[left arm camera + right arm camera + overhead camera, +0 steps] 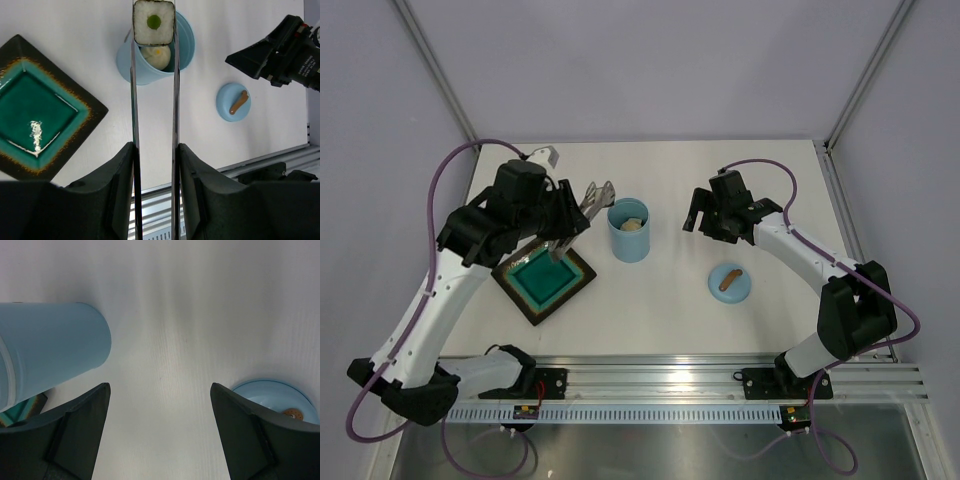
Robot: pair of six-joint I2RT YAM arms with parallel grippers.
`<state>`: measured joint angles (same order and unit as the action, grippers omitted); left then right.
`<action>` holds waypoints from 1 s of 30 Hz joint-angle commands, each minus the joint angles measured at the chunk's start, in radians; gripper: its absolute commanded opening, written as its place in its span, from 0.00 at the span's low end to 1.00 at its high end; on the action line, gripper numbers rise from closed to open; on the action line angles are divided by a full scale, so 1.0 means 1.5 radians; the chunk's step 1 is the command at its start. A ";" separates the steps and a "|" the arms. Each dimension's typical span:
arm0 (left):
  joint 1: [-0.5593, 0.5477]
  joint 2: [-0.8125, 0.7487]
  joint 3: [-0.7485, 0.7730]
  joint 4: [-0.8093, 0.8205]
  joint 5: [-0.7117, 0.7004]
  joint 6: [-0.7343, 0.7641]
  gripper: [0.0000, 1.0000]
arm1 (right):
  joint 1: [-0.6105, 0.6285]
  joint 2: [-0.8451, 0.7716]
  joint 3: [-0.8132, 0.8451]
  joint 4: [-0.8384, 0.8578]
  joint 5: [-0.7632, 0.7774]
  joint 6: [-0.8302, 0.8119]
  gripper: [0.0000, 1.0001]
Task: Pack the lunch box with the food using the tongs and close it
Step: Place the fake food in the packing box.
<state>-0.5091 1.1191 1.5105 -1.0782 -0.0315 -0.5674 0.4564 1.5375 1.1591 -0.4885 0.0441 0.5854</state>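
Observation:
My left gripper [155, 150] is shut on the tongs [134, 100], their two slim metal arms pressed between its fingers. The tong tips pinch a piece of food [153, 21], a white square with a green centre, just over the rim of the lunch box [184, 47]. That light blue cylinder [630, 240] stands open with beige food [156, 56] inside. Its round blue lid [730, 283] with a brown handle lies flat to the right. My right gripper [705, 215] hovers open between the lunch box [50, 347] and the lid [280, 397], holding nothing.
A dark square tray with a teal inside [545, 283] lies left of the lunch box, under my left arm. The right arm [285, 50] shows at the upper right of the left wrist view. A metal rail [650, 380] runs along the near table edge.

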 commanded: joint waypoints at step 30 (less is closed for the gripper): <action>-0.037 0.106 -0.049 0.157 0.078 -0.011 0.48 | 0.005 -0.025 0.023 -0.017 0.028 0.001 0.89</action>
<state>-0.5594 1.2854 1.4223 -0.9108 0.0578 -0.5812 0.4564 1.5364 1.1591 -0.5190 0.0631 0.5888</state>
